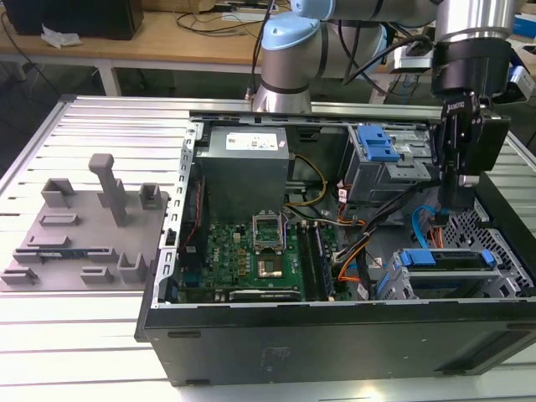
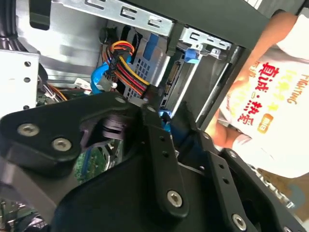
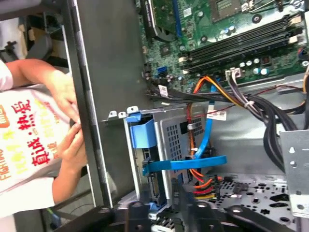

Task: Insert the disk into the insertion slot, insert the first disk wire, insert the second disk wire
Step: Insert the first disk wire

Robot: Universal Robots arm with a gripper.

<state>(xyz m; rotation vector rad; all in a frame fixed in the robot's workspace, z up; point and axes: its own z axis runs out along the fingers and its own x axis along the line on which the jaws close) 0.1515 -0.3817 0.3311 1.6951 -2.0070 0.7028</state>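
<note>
The disk, in its blue carrier, sits inside the insertion slot, a grey perforated cage at the exterior view's right of the open computer case. My gripper hangs at a slant over the far end of that cage. In both wrist views its fingers are open near a blue piece, which looks like the plug end of the second disk wire. That flat blue cable loops beside the cage. The first disk wire, a red, orange and black bundle, lies close to the disk's rear edge; I cannot tell whether it is plugged in.
A taller grey cage with a blue latch stands behind the slot. The motherboard and power supply take up the case's other half. A grey fixture plate lies outside it. A person in a white shirt stands against the case wall.
</note>
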